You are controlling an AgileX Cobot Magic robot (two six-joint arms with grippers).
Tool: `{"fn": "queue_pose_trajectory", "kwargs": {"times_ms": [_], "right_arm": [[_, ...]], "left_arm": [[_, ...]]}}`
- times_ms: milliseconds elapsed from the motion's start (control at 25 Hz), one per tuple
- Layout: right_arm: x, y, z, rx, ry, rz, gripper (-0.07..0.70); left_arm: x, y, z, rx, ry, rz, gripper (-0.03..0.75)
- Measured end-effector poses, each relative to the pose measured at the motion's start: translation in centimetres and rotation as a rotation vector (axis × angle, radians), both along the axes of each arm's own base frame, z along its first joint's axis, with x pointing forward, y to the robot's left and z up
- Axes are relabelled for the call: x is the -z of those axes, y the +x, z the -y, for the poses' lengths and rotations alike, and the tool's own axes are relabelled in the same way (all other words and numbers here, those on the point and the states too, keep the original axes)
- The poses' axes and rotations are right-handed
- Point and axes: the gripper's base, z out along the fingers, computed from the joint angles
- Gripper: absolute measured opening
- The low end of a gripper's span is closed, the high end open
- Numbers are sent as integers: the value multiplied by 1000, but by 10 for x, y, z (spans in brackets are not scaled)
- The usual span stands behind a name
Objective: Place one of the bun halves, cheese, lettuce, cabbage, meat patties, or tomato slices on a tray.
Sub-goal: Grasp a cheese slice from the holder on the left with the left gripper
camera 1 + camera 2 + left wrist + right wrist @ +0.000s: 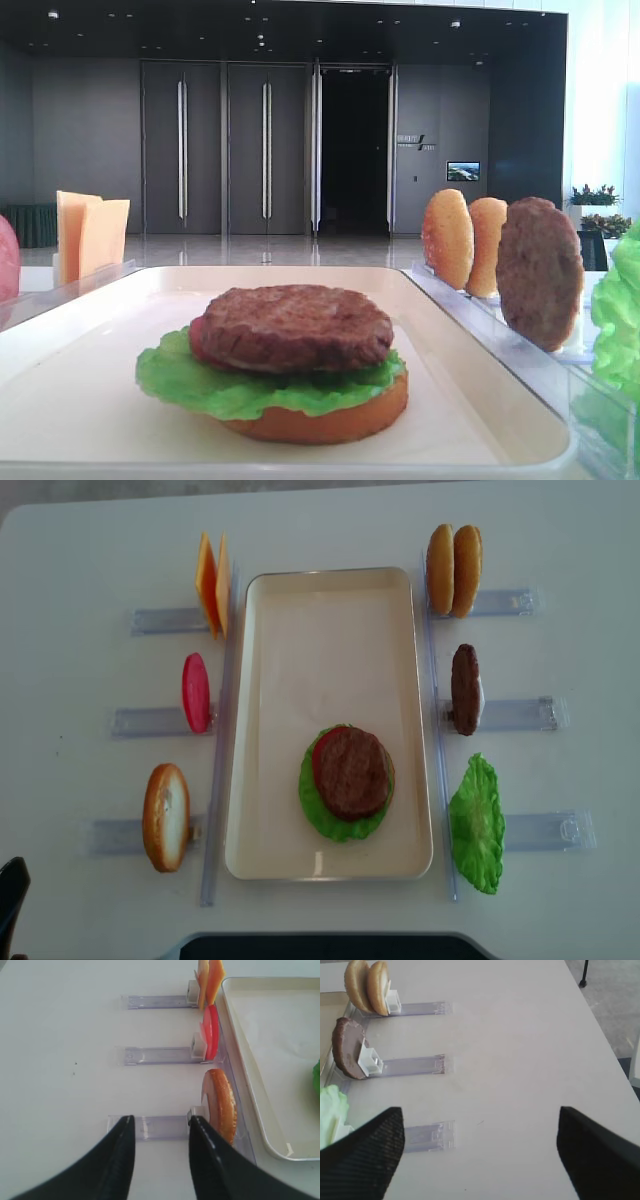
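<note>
The left gripper [160,1152] stands with jaws spread and empty at the bottom of its wrist view, over a clear rack [150,1127] holding a bun half [220,1105]. The right gripper [477,1152] is also spread wide and empty. The tray [330,650] at frame centre holds a stack: bun base [330,422], lettuce [200,385], tomato slice [198,340], meat patty [352,772].

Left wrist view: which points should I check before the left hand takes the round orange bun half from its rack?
1. Left hand open, empty: ok.
2. Round golden-orange bun half upright in its clear plastic rack: ok.
3. Hand centred on the bun: not ok, it stands beside one finger.
4. Thick dark-brown meat patty tops the stack, uncovered: ok.
5. Right hand open, empty: ok.
</note>
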Motion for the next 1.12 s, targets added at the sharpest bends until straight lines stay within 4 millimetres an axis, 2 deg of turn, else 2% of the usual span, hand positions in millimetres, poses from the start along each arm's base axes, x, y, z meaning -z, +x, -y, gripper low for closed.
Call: {"fn": "queue_pose_trajectory", "kwargs": {"times_ms": [1120], "right_arm": [[0, 0, 0, 0, 0, 0, 587]], "left_arm": [[0, 0, 0, 3, -5, 1, 286]]}}
